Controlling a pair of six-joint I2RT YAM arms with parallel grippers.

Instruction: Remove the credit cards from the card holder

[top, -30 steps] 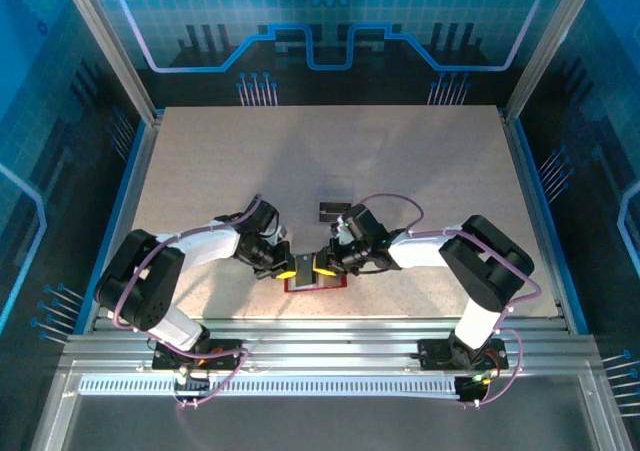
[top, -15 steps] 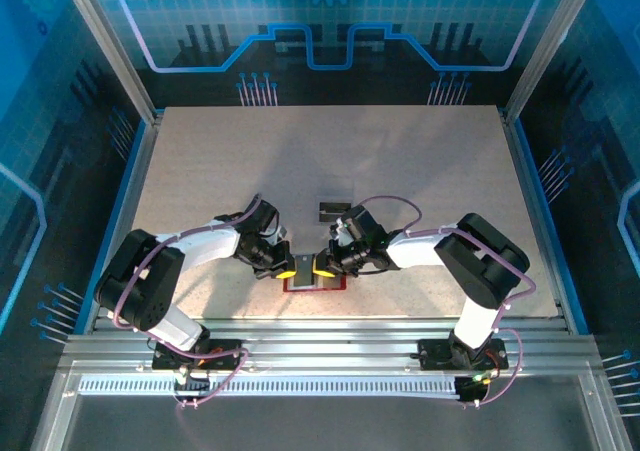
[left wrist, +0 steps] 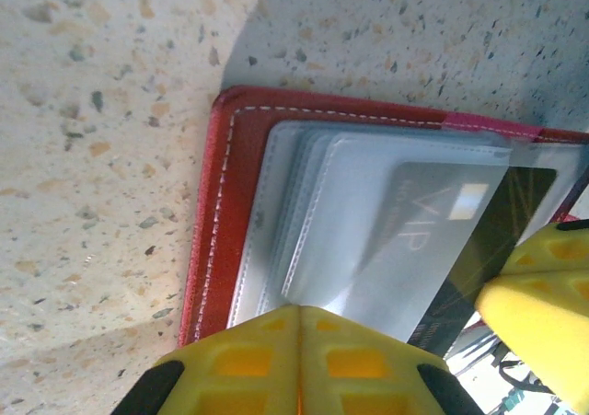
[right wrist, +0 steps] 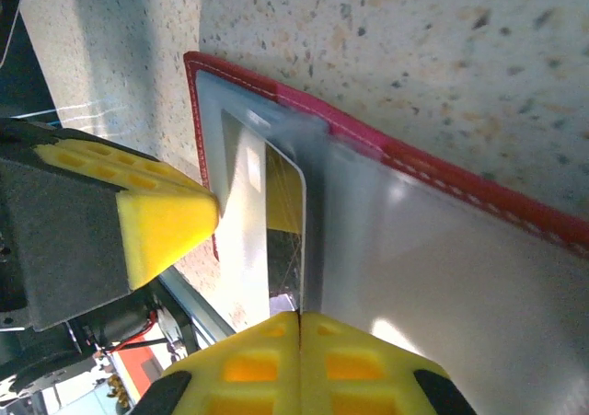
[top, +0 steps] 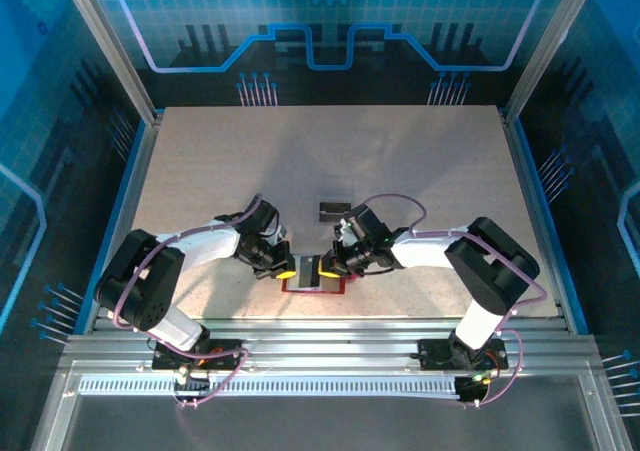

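the card holder (left wrist: 207,240) is held flat by the closed left gripper (left wrist: 299,341); the card (right wrist: 267,249) pinched by the right gripper (right wrist: 299,328) should be drawn straight out.

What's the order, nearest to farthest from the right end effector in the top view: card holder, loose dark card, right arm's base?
1. card holder, directly beneath the right end effector, front centre.
2. loose dark card, farther back on the table.
3. right arm's base, near right edge.
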